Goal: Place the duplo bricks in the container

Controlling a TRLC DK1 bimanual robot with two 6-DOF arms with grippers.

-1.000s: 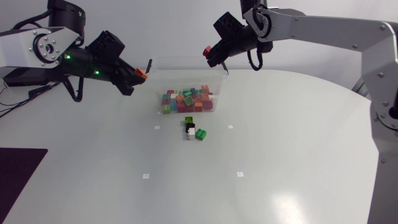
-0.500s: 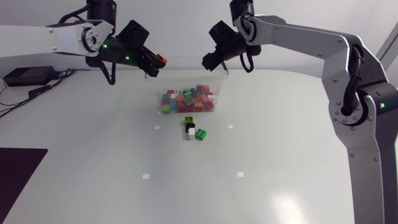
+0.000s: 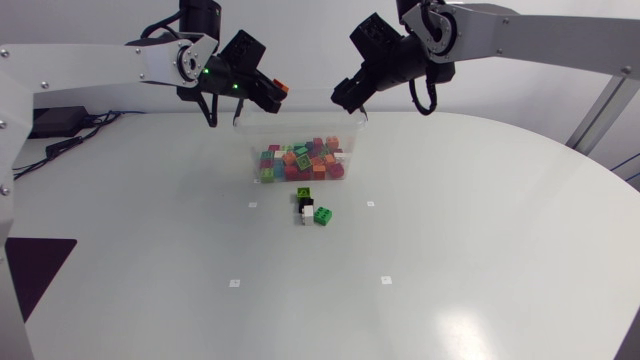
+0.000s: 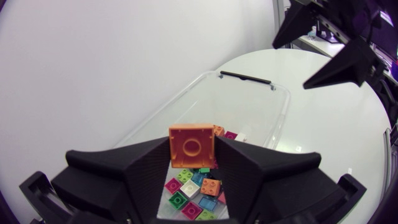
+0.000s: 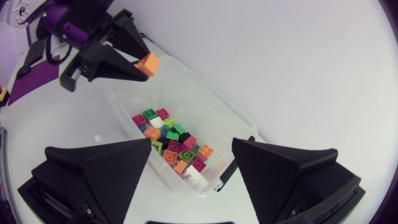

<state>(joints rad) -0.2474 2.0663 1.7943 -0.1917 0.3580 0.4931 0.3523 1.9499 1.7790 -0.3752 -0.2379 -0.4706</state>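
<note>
A clear plastic container point(image 3: 352, 128) at the back of the table holds several coloured duplo bricks point(image 3: 300, 160). My left gripper point(image 3: 273, 90) hangs over its rear left corner, shut on an orange brick point(image 4: 191, 145), also seen from the right wrist view as the orange brick point(image 5: 148, 63). My right gripper point(image 3: 346, 98) stands open and empty above the container's rear right corner; its fingers point(image 5: 99, 171) are wide apart over the bricks point(image 5: 174, 146). In front of the container lie a green brick point(image 3: 323, 214), a white brick point(image 3: 307, 213) and a black-and-green brick point(image 3: 304, 197).
A dark mat point(image 3: 35, 270) lies at the table's front left edge. A black box point(image 3: 50, 121) with cables sits at the far left. Small white marks point(image 3: 234, 283) dot the tabletop.
My left arm has swung right, carrying the orange brick over the container. My right gripper has opened, and the red brick it held is no longer in it.
</note>
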